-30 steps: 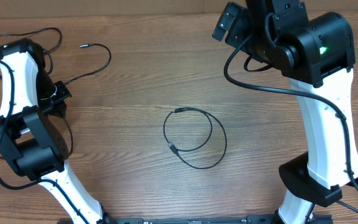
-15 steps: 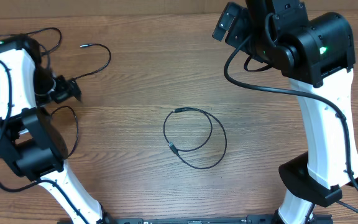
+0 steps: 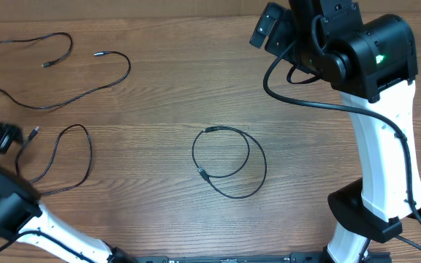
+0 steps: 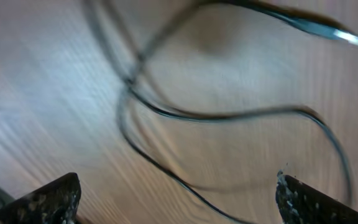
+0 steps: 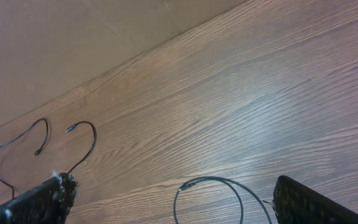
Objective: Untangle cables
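Observation:
Three thin black cables lie apart on the wooden table. One long cable [image 3: 128, 67] loops across the back left. A second cable [image 3: 90, 153] lies at the left, its plug end toward my left gripper [image 3: 6, 136]. That gripper is open at the table's left edge; in the left wrist view, blurred cable [image 4: 216, 117] runs on the wood under it, held by neither finger. The third cable [image 3: 265, 166] is coiled in the middle, also seen in the right wrist view [image 5: 216, 178]. My right gripper [image 3: 265, 29] hangs open and empty high at the back.
The right arm's white column and base [image 3: 378, 183] stand at the right front, with thick black arm wiring [image 3: 298, 98] looping beside it. The table's back edge meets a plain wall [image 5: 73, 43].
My left arm has swung from the back left corner down to the left edge, and its gripper has opened. The two left cables now lie uncovered and apart. The right arm has not moved.

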You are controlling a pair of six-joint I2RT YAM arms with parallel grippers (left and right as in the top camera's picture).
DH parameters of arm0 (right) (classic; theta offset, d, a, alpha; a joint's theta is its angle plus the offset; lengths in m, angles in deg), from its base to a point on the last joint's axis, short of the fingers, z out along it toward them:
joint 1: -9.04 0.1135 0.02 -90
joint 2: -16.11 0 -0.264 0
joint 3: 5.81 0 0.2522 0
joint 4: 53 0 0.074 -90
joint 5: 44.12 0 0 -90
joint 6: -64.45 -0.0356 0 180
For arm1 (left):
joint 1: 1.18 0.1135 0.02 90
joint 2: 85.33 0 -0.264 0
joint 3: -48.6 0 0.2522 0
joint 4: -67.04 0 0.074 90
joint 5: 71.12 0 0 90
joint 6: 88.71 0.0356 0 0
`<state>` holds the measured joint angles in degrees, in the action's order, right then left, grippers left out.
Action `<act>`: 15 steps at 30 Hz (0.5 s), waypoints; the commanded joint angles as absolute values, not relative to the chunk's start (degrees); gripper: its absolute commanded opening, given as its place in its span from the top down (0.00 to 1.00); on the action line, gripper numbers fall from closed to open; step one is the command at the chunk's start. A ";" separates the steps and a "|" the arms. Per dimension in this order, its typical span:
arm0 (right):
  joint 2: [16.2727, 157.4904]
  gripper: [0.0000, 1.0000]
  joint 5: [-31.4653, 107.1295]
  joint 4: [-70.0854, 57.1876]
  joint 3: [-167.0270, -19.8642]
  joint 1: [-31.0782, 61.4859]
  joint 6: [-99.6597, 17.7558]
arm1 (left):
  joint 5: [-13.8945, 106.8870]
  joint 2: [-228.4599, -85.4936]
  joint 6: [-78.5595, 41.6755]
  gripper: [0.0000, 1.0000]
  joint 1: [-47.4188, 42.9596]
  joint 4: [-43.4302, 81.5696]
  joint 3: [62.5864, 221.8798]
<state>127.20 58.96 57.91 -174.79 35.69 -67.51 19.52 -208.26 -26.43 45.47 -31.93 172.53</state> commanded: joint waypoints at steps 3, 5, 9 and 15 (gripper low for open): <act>127.02 0.00 59.77 57.78 -174.72 35.65 -67.25 | 18.48 -208.33 -28.05 0.01 49.76 -27.76 165.23; 127.02 0.00 59.77 57.80 -174.72 35.65 -67.25 | 18.50 -208.33 -26.69 0.00 50.54 -25.25 162.45; 127.02 0.00 59.79 57.80 -174.72 35.65 -67.25 | 18.48 -208.33 -25.99 0.00 50.85 -21.57 158.04; 127.02 0.00 59.77 57.80 -174.72 35.65 -67.25 | 18.48 -208.33 -25.53 0.00 50.89 -14.91 151.22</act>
